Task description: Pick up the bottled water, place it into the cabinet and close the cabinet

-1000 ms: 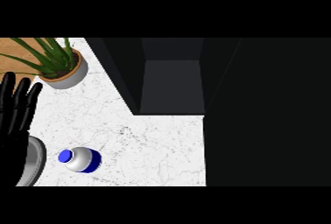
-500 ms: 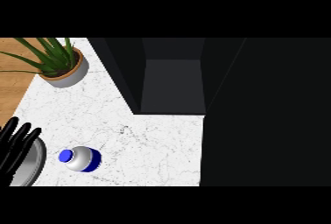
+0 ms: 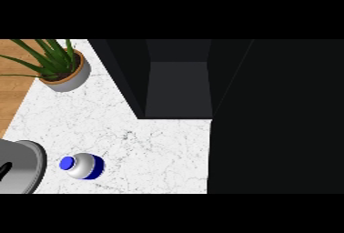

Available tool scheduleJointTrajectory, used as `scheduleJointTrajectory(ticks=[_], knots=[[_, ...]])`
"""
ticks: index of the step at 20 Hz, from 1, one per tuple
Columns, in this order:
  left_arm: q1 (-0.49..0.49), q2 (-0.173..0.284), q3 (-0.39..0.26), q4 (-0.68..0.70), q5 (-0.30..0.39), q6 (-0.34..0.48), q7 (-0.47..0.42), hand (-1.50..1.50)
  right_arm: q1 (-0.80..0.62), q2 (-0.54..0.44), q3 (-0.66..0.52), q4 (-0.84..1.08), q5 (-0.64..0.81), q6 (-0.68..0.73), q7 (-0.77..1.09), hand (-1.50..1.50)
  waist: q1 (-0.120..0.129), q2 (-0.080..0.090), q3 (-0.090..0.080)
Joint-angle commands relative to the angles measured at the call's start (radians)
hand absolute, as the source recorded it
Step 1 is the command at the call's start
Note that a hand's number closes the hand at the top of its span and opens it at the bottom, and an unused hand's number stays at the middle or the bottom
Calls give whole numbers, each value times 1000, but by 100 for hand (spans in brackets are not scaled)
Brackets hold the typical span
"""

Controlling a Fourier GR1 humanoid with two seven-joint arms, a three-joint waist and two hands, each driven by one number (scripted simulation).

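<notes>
Here the bottle (image 3: 83, 165) stands on the counter (image 3: 154, 150), probably light, stiff and slippery; grasp its body below the cap. Finger state: cannot tell.

Round grey dish at lower-left edge; robot hand mostly hidden.

Showing only a black sliver of the left robot hand (image 3: 4, 169) at the counter's (image 3: 154, 145) lower left edge; cutting off plant (image 3: 47, 57) leaves.
</notes>
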Motion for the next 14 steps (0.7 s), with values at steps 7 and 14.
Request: scheduleJointTrajectory(ticks=[7,14], knots=[[56,-137,2,74,-180,-72,-102,-150,196,-22,14,-222,-34,38,12,-150,-9,-1,0],[-100,-189,-11,338,-410,-45,-239,-150,199,2,42,-160,9,19,-31,-150,-11,3,-1]])
